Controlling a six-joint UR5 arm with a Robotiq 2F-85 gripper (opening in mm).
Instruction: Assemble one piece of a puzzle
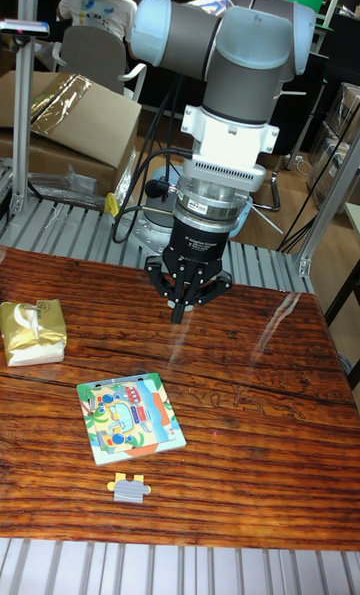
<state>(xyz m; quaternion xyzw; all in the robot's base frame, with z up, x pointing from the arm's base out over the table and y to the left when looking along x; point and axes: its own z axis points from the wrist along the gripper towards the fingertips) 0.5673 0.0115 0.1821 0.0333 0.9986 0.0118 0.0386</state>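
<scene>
**Loose puzzle piece waits by the front edge**

Wooden planks form the surface (250, 405), with metal rails beyond its far edge. The gripper (178, 313) hangs above the surface's middle, toward the far side, its fingers (176, 310) drawn close together and holding nothing. The puzzle board (130, 417) lies toward the front left, tilted slightly. The loose puzzle piece (129, 488) rests just beyond the board's front edge, close to the surface's front edge, so the reach runs forward and leftward. A gold packet (32, 331) sits at the left edge, well apart; the right side offers open room.
</scene>
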